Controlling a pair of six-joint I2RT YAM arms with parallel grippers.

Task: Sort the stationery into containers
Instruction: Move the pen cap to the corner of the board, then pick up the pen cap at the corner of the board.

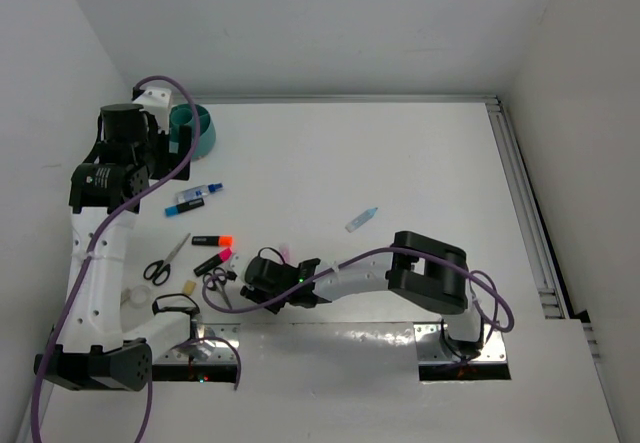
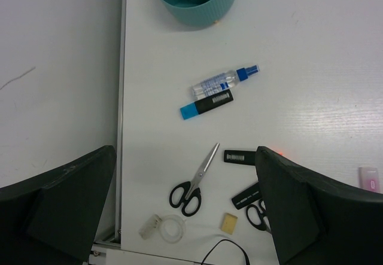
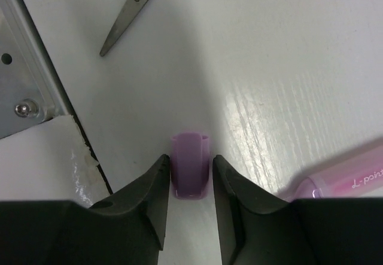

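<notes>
A small, rounded purple eraser [image 3: 190,164] lies on the white table [image 3: 269,49] near its front edge, beside a pink marker [image 3: 347,178]. The right gripper [image 3: 190,170], reaching low and leftward, straddles it closely, but I cannot tell if it is pinching. The left gripper [image 2: 185,154] gapes wide.

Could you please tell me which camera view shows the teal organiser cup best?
The left wrist view: the teal organiser cup is close, its inner dividers plain, though the frame's top crops it. The top external view shows it small, partly behind the left arm. The right wrist view misses it.
</notes>
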